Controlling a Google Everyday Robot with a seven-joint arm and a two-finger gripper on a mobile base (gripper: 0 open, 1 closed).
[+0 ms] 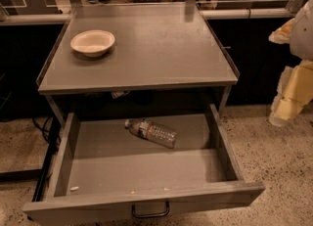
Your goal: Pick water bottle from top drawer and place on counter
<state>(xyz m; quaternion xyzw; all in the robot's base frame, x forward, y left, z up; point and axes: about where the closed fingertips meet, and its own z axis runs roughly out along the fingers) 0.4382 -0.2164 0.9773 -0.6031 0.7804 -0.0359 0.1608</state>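
step: pre-grasp, nothing picked yet
water bottle: lying on its side in the open top drawer
gripper: right of the cabinet, well apart; open or closed, can't tell
next: you reach down into the drawer

Water bottle: clear, ribbed, white cap, reddish label band. It lies on its side on the floor of the top drawer, just below the middle of the counter front edge, cap pointing toward the counter's front-left corner. Drawer: grey metal, shallow, pulled out past the counter's front edge, dark loop handle centred on its front. Counter: flat grey top, thin raised side edges. Gripper: off the counter's right edge, near the front-right corner, holding nothing visible.
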